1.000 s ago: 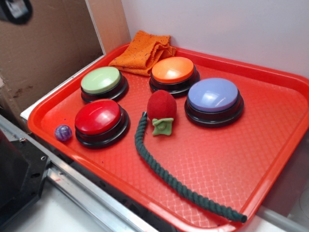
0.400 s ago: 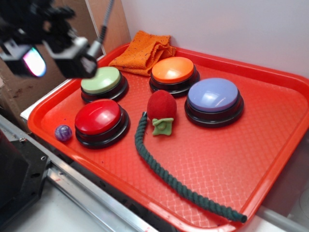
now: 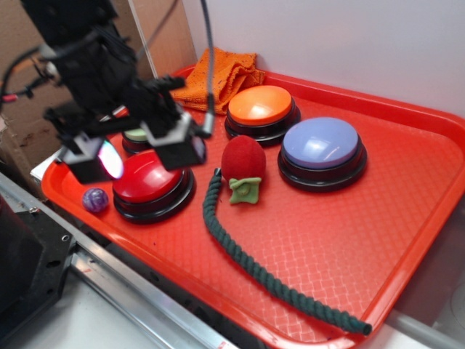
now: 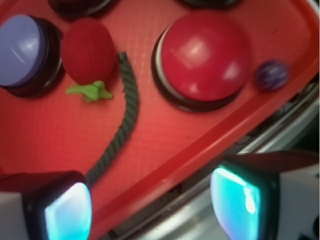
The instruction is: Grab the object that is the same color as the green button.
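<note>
The exterior view showed the whole red tray (image 3: 407, 240) and the arm above its left part, with the gripper (image 3: 142, 156) hanging over the red button (image 3: 149, 185), its two fingers spread apart and nothing between them; one lit fingertip pad (image 3: 109, 160) glowed pale at the left. The arm covered most of the green button (image 3: 136, 136), of which only a sliver of pale green dome and black base peeked out behind the fingers. The dark green rope (image 3: 247, 265) lay free on the tray, well apart from the gripper, its upper end just beside the red plush ball (image 3: 243, 160) and the rest curving down toward the tray's near right corner, where its far end reached the rim. Behind stood the orange button (image 3: 260, 105), the lavender-blue button (image 3: 321, 143) and an orange cloth (image 3: 218, 76); a small purple marble (image 3: 94, 199) sat near the red button at the tray's left edge. The wrist view looked down past the gripper (image 4: 150, 207) with both pads glowing cyan at the bottom corners, wide apart and holding nothing; it showed the rope (image 4: 122, 125) running from beside the plush ball (image 4: 89, 50) down under the left pad, the ball's light green leaf (image 4: 91, 91), the red button (image 4: 202, 62), the blurred marble (image 4: 271, 75) and part of the lavender-blue button (image 4: 20, 50), but only the black base edge of the green button
</note>
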`<state>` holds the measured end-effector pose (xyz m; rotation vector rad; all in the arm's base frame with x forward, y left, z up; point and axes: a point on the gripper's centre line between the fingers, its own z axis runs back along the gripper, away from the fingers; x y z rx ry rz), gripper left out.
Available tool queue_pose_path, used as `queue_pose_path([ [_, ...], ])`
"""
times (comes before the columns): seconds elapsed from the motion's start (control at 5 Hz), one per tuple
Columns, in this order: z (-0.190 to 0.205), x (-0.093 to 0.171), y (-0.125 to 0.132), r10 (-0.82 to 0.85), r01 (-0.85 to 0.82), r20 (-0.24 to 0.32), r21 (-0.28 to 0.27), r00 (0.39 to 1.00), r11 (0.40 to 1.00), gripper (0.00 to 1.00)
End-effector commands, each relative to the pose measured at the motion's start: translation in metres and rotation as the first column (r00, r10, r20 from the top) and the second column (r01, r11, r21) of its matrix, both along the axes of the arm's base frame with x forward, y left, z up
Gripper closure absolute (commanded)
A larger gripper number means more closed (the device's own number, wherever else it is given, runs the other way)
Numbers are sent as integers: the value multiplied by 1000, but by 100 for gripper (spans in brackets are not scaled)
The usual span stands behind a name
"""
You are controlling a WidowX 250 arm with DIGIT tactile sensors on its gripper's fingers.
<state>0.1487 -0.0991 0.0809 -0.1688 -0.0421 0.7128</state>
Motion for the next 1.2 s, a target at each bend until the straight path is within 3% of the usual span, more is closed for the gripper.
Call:
queue_pose_path([
  [0.0, -44, 24, -35, -92, 89, -55, -50, 994, 995, 0],
  [0.2, -62, 28, -44, -100, 101, -70, 6, 993, 995, 0],
  [0.6, -72, 33, -47, -86, 86, -48, -10, 995, 996, 0],
  [0.8, -75, 31, -45, -44, 43, -31, -8, 999, 999, 100],
  [1.0, -77, 30, -43, -29, 29, -30, -3, 999, 1000, 100],
])
